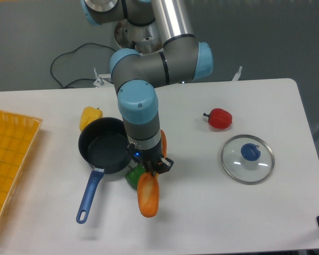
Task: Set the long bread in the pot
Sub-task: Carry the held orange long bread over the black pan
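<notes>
Claw [151, 169]: closed on the middle of the long bread [148, 195], which sticks out on both sides of it.
Pot [102, 145]: on the surface [202, 212], left of the claw.
Green pepper [132, 177]: just beside the claw, lower left.

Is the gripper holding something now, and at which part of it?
Yes. The gripper is closed on the middle of the long bread.

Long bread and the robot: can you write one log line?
gripper: at long bread middle, holding it | pot: empty | bread: beside pot
</notes>
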Tool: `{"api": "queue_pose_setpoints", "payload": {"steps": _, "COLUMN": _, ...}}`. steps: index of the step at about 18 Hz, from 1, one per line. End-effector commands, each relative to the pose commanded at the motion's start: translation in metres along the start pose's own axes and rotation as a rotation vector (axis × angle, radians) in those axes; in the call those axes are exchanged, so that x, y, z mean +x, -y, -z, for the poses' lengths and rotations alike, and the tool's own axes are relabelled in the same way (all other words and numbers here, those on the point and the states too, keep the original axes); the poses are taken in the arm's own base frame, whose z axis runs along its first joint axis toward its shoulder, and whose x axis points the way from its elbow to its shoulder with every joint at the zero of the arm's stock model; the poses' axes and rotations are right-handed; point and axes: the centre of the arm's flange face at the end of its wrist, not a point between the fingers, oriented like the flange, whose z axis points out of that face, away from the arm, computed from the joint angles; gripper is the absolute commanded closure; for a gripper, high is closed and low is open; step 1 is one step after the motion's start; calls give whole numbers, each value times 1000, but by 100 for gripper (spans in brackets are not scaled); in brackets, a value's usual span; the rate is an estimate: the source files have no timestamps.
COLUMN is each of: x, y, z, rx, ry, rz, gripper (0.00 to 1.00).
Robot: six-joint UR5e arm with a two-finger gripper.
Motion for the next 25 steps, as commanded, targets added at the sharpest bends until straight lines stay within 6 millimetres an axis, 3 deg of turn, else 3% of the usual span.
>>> {"api": "queue_pose_setpoints", "payload": {"steps": 14, "x": 11, "y": 5, "z": 23, "rx": 81, "ry": -31, "rz": 54, "gripper": 93}}
{"api": "queue_pose_setpoints", "payload": {"steps": 20, "x": 42, "y": 8, "z": 46, "rx": 146, "ry": -73, "rz": 79, "gripper": 93}}
{"api": "queue_pose_setpoints", "payload": {"steps": 25, "x": 82, "y": 13, "z": 30, "rx": 132, "ry": -98, "rz": 43, "gripper": 91}}
